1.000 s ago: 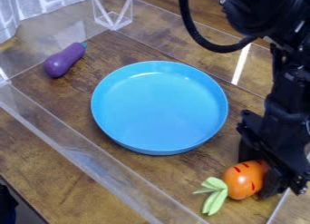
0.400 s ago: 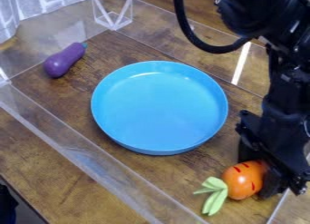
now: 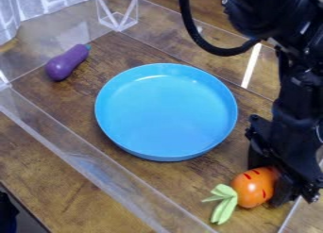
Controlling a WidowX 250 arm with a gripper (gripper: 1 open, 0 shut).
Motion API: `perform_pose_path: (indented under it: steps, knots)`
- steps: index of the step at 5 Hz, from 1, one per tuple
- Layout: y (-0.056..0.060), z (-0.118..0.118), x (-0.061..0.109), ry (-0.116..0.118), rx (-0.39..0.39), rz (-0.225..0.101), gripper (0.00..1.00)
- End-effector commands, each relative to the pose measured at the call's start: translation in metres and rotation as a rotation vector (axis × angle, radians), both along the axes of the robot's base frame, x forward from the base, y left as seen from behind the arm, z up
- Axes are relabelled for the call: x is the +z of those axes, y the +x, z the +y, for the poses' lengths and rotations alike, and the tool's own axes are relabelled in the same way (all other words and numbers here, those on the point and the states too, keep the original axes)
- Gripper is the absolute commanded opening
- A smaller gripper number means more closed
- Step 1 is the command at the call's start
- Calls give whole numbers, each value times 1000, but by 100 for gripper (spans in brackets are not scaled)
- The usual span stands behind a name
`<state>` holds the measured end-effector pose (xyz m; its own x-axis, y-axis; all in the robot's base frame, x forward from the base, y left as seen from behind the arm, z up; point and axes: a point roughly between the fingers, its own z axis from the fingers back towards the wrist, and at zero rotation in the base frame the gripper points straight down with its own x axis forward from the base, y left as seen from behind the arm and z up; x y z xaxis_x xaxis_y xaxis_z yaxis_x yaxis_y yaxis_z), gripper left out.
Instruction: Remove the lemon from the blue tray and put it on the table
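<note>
My gripper (image 3: 280, 171) was closed against the carrot (image 3: 255, 187), though its fingertips were hard to make out. The tray (image 3: 165, 112) lay up and left of it in view; I could not see the lemon.

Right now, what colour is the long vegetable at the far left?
The eggplant is purple, as the camera view shows.

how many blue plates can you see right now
1. The blue plate lies on the table, between the eggplant and the carrot. The arm could hide something behind it.
</note>
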<state>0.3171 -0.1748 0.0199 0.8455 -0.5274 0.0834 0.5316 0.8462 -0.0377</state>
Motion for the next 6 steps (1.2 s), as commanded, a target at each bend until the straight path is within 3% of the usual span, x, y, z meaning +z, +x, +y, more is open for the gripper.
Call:
perform_pose_path:
  steps: [1, 6]
  knots:
    - [-1, 6, -2, 1, 26, 12, 0]
    - [-6, 8, -5, 7, 58, 41, 0]
